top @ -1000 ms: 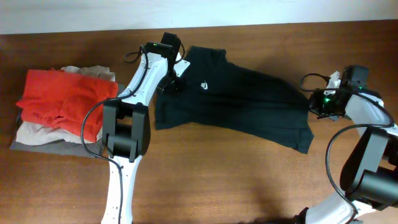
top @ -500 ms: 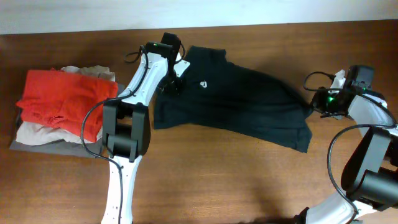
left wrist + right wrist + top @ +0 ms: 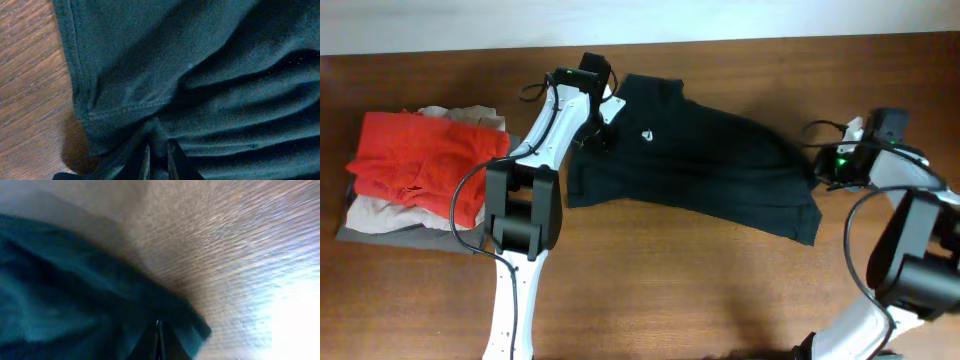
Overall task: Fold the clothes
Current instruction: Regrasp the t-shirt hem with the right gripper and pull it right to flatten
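The clothes, a black T-shirt [image 3: 710, 165] with a small white logo [image 3: 648, 133], lie spread across the wooden table. My left gripper [image 3: 599, 127] is at the shirt's upper left part. In the left wrist view its fingers [image 3: 157, 159] are shut on a pinched fold of the black fabric [image 3: 200, 65] near a stitched hem. My right gripper [image 3: 820, 166] is at the shirt's right edge. In the right wrist view its fingers [image 3: 158, 340] are shut on the black cloth [image 3: 65, 295] close to a corner.
A stack of folded garments stands at the left, a red one [image 3: 420, 155] on top of beige and grey ones [image 3: 380, 215]. Bare wooden table [image 3: 670, 290] lies in front of the shirt. The table's back edge meets a white wall [image 3: 720, 18].
My right gripper has shifted a little to the left, keeping the shirt's right edge. The left arm and the rest of the shirt have not moved.
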